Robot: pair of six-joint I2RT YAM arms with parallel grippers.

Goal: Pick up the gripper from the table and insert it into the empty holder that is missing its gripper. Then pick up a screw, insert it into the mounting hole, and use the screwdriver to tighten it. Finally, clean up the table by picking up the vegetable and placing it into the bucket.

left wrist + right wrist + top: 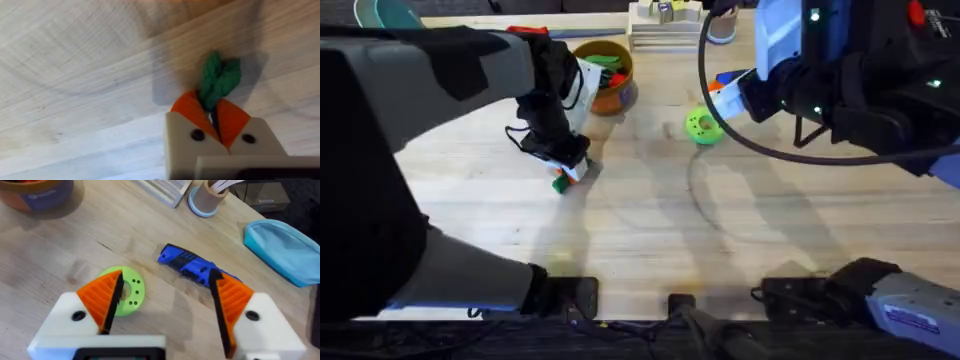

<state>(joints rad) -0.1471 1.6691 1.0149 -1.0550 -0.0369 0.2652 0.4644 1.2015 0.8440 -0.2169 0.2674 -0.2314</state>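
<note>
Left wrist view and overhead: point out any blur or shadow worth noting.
Left wrist view: the green vegetable between the left gripper pads looks soft, casting a grey shadow on the table. Overhead: the left arm looms dark and blurred.

A pale wooden table [650, 220] carries a bucket [605, 75], green disc [702, 127] and screwdriver [192, 266].

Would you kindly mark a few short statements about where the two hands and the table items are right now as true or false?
1. The left hand is shut on a green leafy vegetable. True.
2. The right hand grips the blue screwdriver. False: it is open, and the screwdriver lies on the table beyond it.
3. The green disc sits inside the bucket. False: it lies on the table, apart.
4. The bucket already holds items. True.
</note>
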